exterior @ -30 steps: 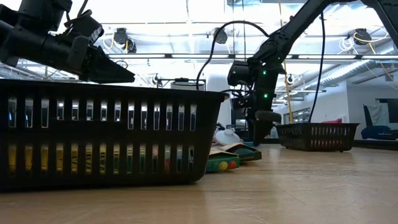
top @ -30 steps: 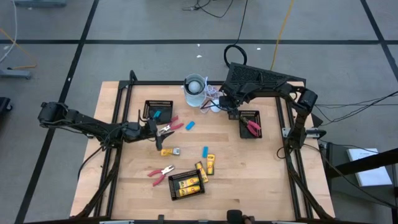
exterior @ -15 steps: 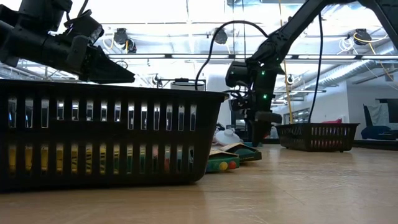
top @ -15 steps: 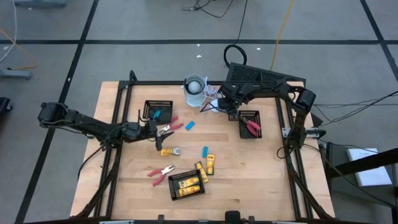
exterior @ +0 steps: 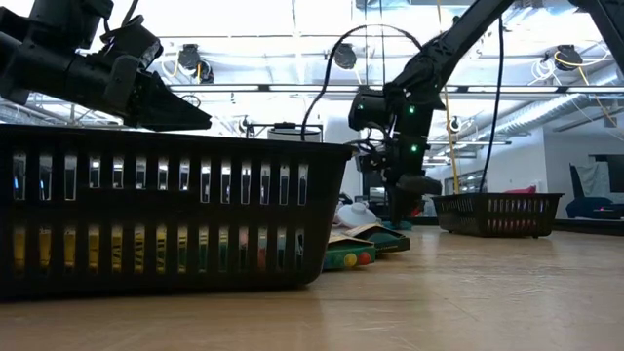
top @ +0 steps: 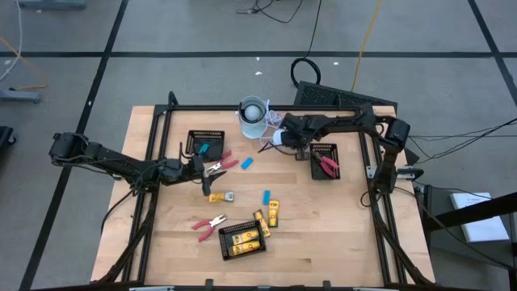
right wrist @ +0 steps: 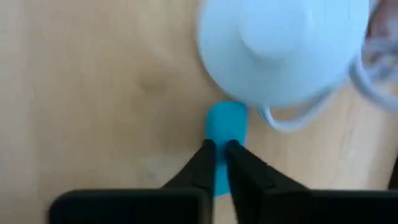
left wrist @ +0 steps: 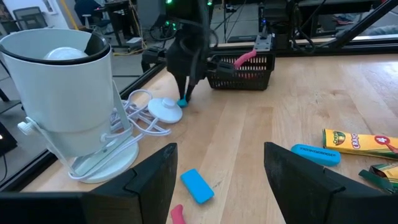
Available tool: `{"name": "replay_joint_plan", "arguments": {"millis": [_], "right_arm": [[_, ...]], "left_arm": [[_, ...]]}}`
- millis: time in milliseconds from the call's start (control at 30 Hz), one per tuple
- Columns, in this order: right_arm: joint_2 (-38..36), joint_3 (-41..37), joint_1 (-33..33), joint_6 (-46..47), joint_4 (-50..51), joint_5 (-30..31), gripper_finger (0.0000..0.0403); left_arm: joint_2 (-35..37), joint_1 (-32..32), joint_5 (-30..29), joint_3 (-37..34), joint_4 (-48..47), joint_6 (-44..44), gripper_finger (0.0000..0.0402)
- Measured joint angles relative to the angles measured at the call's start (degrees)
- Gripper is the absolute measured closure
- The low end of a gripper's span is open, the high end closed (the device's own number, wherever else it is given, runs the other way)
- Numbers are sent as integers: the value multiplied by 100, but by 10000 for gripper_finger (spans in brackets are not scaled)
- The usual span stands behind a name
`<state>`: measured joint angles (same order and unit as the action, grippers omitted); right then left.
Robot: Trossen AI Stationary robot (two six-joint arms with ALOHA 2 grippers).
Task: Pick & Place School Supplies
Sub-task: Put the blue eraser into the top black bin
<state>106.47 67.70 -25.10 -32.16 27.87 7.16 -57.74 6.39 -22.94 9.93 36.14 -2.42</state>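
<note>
Right end effector (right wrist: 217,163) down at the wooden tabletop (top: 307,218), fingers pinched together on a small light-blue stick (right wrist: 225,124). Stick lying flat, one end touching the rim of the white corded disc (right wrist: 286,50), near the white cup-shaped holder (top: 253,113) at the far side.

Possible trouble: a thin grip on only the near end of the stick, so a slip or a swing on the lift. Also the disc just beside, with its cord looping close: a snag or a nudge of the disc if lifted carelessly. Straight-up lift likely safest.

Right arm stretched far from its base across the small black mesh tray (top: 325,161) holding red-handled tools, wrist bent downward.

Left end effector (left wrist: 217,180) hovering well above the table, fingers apart and empty, beside the black mesh tray (top: 205,143) on the left, above a red-handled scissor-like tool (top: 218,167). Yellow-and-black oblong pieces (top: 274,213) waiting nearer the front.
</note>
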Motion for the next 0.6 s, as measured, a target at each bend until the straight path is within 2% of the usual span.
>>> {"name": "replay_joint_plan", "arguments": {"millis": [133,367,600], "right_arm": [[-315,-14,297,182,-93,-261,398],[-752,-2,731,564,-18,-180,399],[-771,6,473,954,407,-145,401]], "left_arm": [[0,0,0,0,2,2,158],[0,0,2,0,2,4,158],[0,0,20,0,55,9,158]]}}
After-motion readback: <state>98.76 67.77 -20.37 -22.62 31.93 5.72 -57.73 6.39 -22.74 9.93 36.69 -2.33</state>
